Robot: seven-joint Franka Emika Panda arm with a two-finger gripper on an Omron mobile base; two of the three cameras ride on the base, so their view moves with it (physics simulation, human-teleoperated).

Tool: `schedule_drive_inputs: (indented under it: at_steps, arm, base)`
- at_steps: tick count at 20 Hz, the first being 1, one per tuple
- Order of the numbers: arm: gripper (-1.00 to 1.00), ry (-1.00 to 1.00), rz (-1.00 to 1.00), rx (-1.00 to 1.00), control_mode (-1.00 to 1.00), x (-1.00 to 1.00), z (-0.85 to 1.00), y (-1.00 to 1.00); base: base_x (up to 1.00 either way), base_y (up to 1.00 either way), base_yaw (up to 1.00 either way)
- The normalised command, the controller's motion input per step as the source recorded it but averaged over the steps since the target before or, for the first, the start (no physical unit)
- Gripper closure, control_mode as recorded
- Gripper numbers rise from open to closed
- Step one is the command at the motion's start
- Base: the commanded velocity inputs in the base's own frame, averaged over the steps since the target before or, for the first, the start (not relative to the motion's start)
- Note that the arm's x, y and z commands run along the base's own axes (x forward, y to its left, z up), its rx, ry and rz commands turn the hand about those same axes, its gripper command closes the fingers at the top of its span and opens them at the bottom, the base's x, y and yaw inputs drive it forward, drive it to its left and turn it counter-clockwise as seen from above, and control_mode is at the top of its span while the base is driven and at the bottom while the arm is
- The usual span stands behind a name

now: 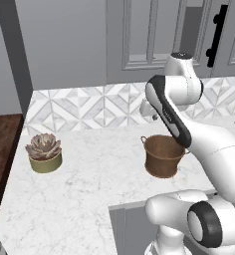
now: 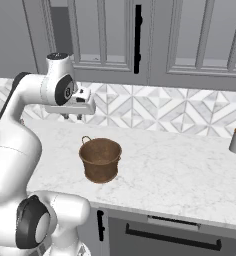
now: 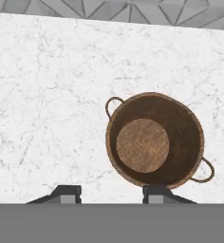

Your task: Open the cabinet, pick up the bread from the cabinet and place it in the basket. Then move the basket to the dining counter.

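Standing upright on counter [image 3: 47,95]: basket [image 3: 154,140], showing bare woven bottom. Hovering above: end effector [image 3: 111,192], parted, grasping nothing.

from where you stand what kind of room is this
A kitchen, most likely: a marble counter backed by a diamond-patterned tile backsplash, grey wall cabinets with glass-paned doors above it, and a copper-brown basket and a potted succulent standing on the counter.
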Motion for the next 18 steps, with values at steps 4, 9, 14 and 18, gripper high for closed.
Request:
schedule_drive_inputs:
  at_steps: [4,9,14,18]
  arm:
    - [-1.00,-0.03,0.00,0.00,-1.00,-0.16,0.00,0.00]
    - [-1.00,-0.21,0.00,-0.10,-1.00,-0.07,0.26,0.00]
    - [-1.00,-0.35,0.00,-0.03,-1.00,-0.01,0.60,-0.12]
    - [-1.00,-0.39,0.00,0.00,-1.00,-0.04,0.63,-0.46]
  base:
    - [0.00,0.00,0.00]
    - [0.00,0.00,0.00]
    - [0.00,0.00,0.00]
    - [0.00,0.00,0.00]
